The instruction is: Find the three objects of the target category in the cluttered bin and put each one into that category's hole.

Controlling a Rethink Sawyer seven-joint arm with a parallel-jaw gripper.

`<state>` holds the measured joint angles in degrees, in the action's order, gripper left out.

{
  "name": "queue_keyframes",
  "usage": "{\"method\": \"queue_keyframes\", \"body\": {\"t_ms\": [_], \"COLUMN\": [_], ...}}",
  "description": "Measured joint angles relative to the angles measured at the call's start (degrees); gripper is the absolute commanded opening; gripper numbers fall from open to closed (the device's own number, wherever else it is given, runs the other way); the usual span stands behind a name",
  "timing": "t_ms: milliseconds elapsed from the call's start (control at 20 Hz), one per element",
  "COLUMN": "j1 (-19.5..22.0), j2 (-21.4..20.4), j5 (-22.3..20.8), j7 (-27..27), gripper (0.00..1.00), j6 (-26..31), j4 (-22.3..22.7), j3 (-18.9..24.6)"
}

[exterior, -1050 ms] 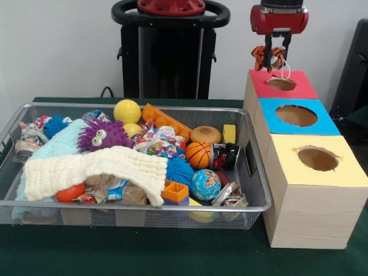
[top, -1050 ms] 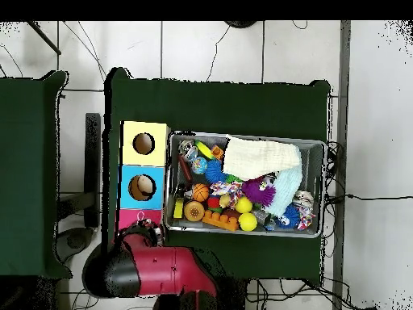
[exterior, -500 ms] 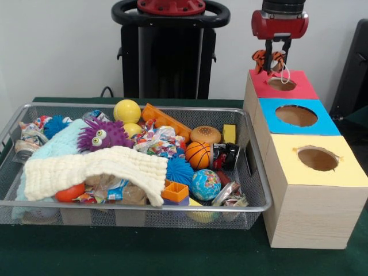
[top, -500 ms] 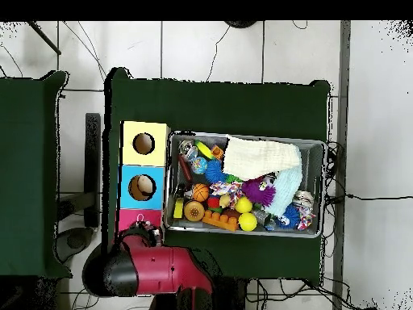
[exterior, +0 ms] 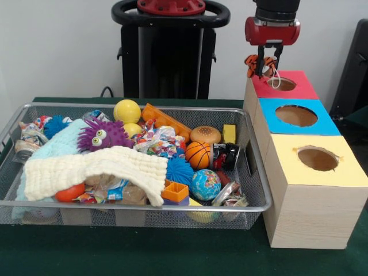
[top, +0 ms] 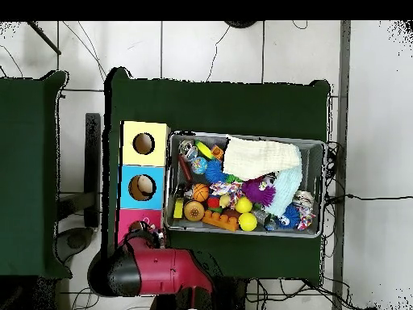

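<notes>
Jaws of the gripper (exterior: pixel 263 64) clamped on a small orange-striped plush toy (exterior: pixel 253 60), hanging just above the red box's hole (exterior: pixel 282 84), toward its bin-side edge; wire bin (exterior: pixel 253 190) sits beside the boxes.

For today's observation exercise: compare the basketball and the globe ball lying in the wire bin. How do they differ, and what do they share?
Colour: the basketball is orange with black seam lines, while the globe ball is blue with green and reddish patches. Place: in the front view the basketball lies deeper in the bin, beside the toy burger, while the globe ball sits nearer the bin's front rim. Both are round, similar in size, and rest untouched among the clutter.
</notes>
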<state>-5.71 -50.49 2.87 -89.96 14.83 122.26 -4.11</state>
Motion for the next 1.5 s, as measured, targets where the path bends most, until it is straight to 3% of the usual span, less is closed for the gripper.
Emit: {"method": "queue_keyframes", "body": {"t_ms": [1250,1500], "j1": [-0.69,-3.14], "j2": [-0.09,-0.6], "j5": [3.47,5.45], "j7": [0.0,-0.04], "gripper": [0.0,0.0], "j6": [0.0,0.01], "j4": [0.26,0.06], "j3": [-0.04,-0.79]}}
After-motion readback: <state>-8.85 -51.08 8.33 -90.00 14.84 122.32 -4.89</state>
